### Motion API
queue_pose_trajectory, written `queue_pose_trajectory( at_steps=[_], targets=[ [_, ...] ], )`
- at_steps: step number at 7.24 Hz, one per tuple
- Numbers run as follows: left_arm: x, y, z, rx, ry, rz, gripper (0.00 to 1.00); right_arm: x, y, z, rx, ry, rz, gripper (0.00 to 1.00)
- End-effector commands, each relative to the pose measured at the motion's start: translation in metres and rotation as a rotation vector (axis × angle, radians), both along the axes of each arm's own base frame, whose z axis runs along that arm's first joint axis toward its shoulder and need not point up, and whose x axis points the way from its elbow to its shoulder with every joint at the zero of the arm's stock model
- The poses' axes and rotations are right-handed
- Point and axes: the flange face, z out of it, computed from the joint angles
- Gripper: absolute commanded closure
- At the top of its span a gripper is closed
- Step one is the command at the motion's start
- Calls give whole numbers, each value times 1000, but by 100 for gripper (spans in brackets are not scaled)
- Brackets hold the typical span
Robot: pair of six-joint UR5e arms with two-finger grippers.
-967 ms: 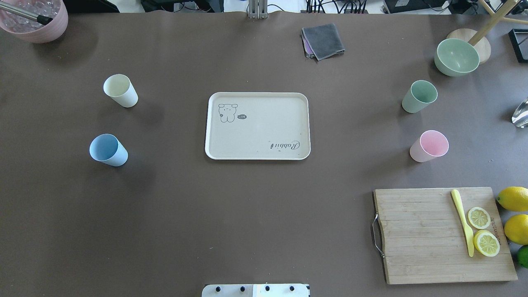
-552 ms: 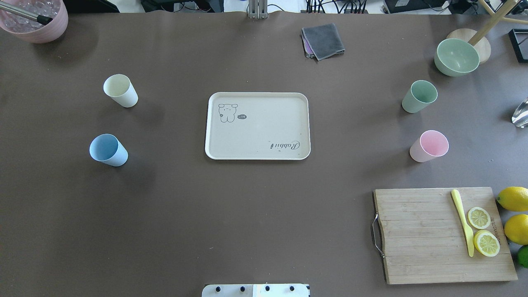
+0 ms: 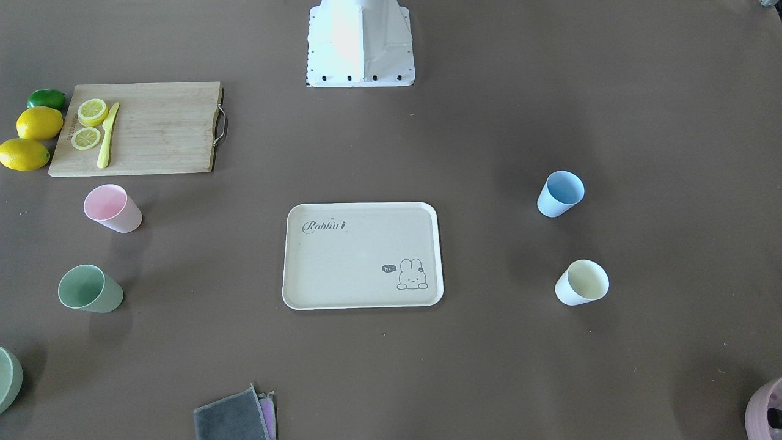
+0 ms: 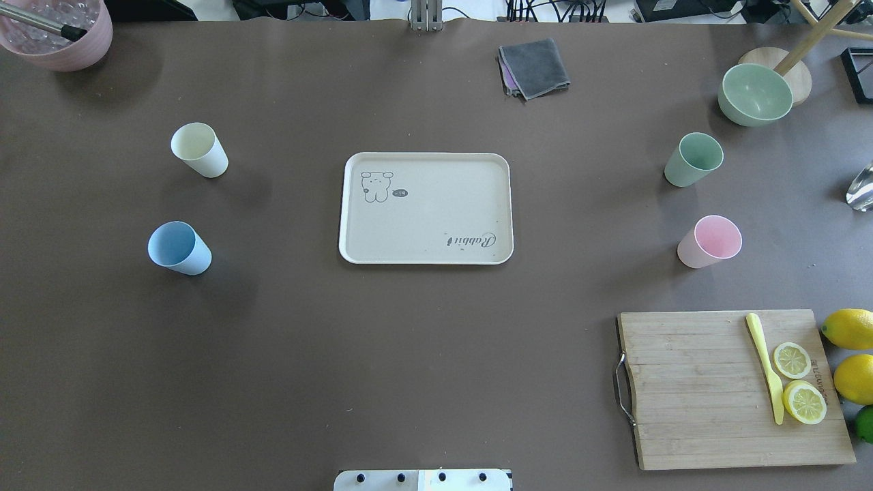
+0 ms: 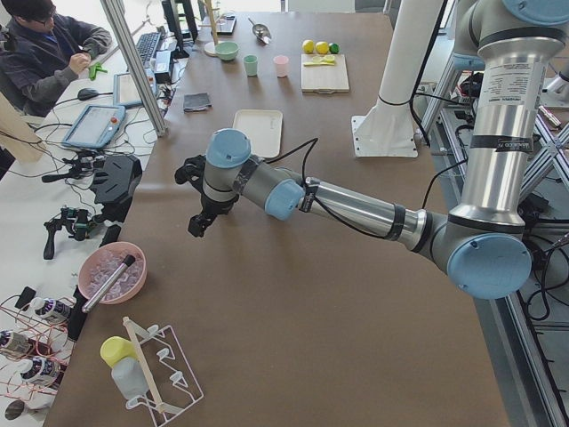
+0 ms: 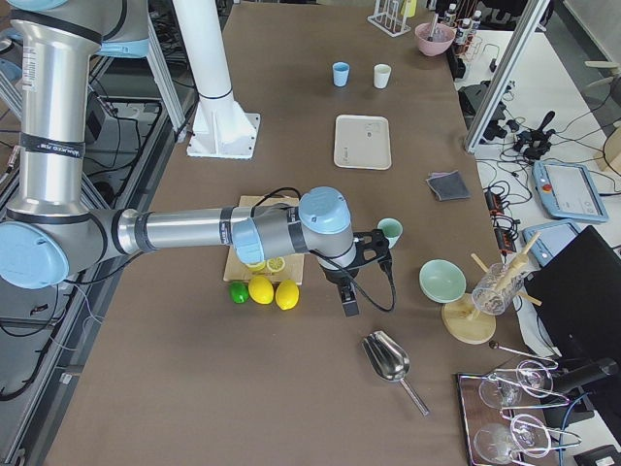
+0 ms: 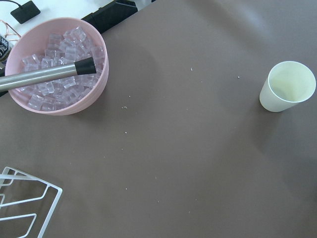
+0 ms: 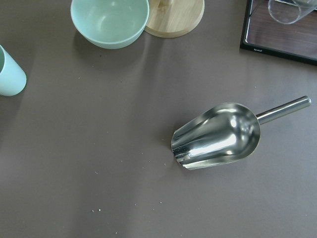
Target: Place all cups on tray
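The cream tray (image 4: 436, 211) lies bare at the table's middle, also in the front view (image 3: 360, 263). The white cup (image 4: 199, 150) and the blue cup (image 4: 179, 248) stand upright to its left. The green cup (image 4: 693, 159) and the pink cup (image 4: 709, 242) stand to its right. The white cup also shows in the left wrist view (image 7: 287, 86), the green cup at the right wrist view's edge (image 8: 9, 74). The left gripper (image 5: 203, 213) hovers over the table's left end, the right gripper (image 6: 347, 291) over the right end near the green cup. I cannot tell whether either is open.
A cutting board (image 4: 696, 389) with lemon slices and a yellow knife lies front right, whole lemons beside it. A green bowl (image 4: 755, 94) is back right, a pink ice bowl (image 4: 58, 34) back left, a grey cloth (image 4: 534, 68) behind the tray. A metal scoop (image 8: 218, 136) lies far right.
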Motion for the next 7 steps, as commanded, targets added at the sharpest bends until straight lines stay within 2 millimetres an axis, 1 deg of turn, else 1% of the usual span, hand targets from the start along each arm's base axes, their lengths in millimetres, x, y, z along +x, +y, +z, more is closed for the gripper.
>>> queue_pose_trajectory(
  at_steps=[1, 2, 3, 4, 5, 6, 7],
  targets=[
    [40, -36, -14, -123, 72, -64, 2, -33, -25, -23, -110, -75, 135, 0],
    [85, -45, -14, -168, 97, -46, 2, -64, -41, -40, -158, -97, 156, 0],
    [128, -59, -28, -232, 145, -61, 2, -94, -54, -54, -199, -97, 190, 0],
    [173, -64, -26, -275, 166, -41, 2, -120, -60, -62, -219, -93, 192, 0],
    [201, -77, -20, -304, 179, -36, 2, -151, -71, -79, -241, -99, 212, 0],
    [233, -79, -7, -311, 182, -5, 3, -174, -78, -91, -257, -101, 230, 0],
    [259, -82, -2, -283, 163, -34, 3, -195, -82, -101, -259, -101, 229, 0]
  ],
)
